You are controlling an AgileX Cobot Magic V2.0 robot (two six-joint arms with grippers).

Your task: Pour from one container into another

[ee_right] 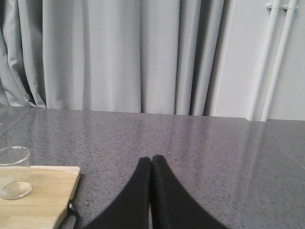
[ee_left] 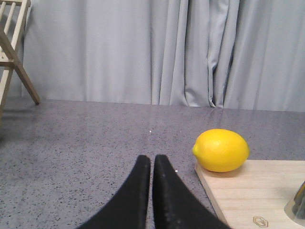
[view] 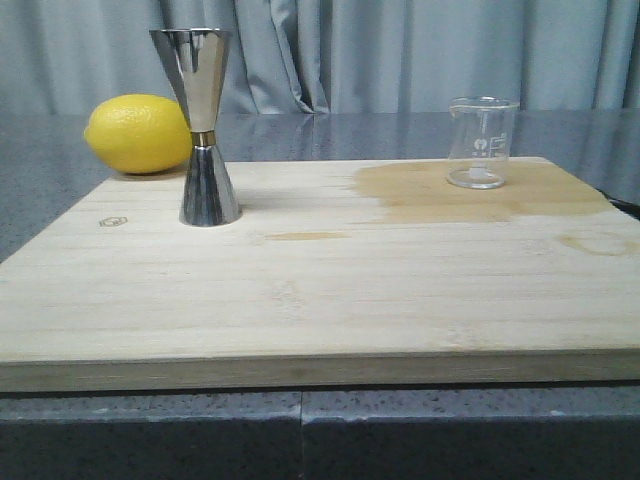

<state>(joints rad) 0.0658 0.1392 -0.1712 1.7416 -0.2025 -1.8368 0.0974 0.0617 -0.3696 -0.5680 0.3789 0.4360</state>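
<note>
Off the board (view: 300,290) | left fingers (ee_left: 138,191) pressed together, empty | right fingers (ee_right: 143,191) pressed together, empty

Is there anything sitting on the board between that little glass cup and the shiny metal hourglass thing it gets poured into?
Nothing visible. The small clear glass beaker and the tall polished steel hourglass jigger stand apart on the pale wooden board with only bare wood and a darker stain between them. The yellow lemon lies beyond the jigger, off that path.

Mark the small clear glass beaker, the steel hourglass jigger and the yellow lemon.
small clear glass beaker (view: 481,140), front view, printed side wall
steel hourglass jigger (view: 201,80), front view, upper cone
yellow lemon (ee_left: 221,150), left wrist view, middle of rind
</note>
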